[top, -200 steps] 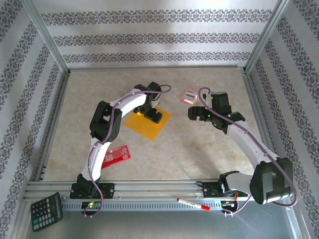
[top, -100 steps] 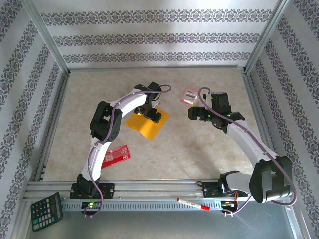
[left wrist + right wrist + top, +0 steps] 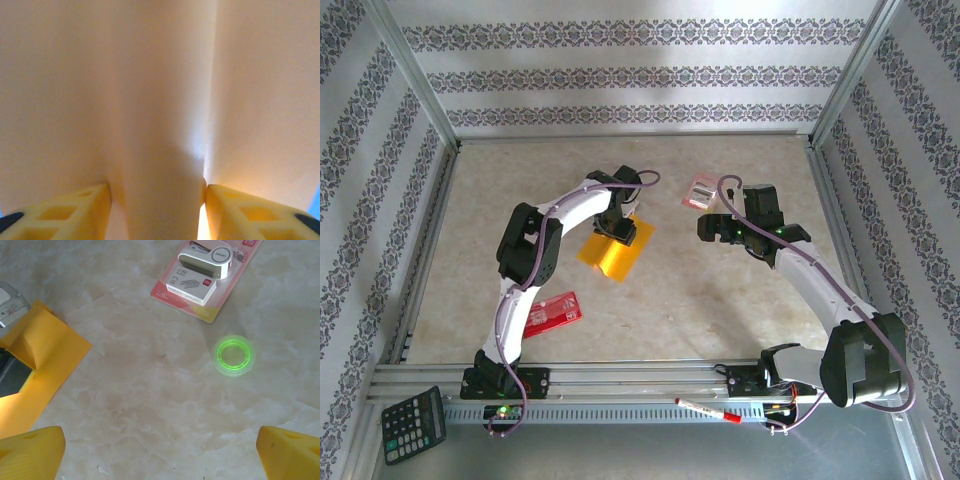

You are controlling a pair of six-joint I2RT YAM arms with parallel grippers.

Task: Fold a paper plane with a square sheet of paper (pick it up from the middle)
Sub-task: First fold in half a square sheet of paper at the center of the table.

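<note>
Left jaws — one orange sheet (image 3: 605,258) between

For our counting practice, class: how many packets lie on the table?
2. The red packet lies beside the left arm, near its base; the pink-and-white packet lies farther back, just beyond the right gripper. More could be hidden under the arms.

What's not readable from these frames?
- Left wrist: square sheet of paper is too close and blurred; whether the left gripper grips its ridge is unclear.
- Top: the left gripper's body covers the sheet's middle.
- Right wrist: sheet cut by the left edge; pink-and-white packet by the top.
</note>
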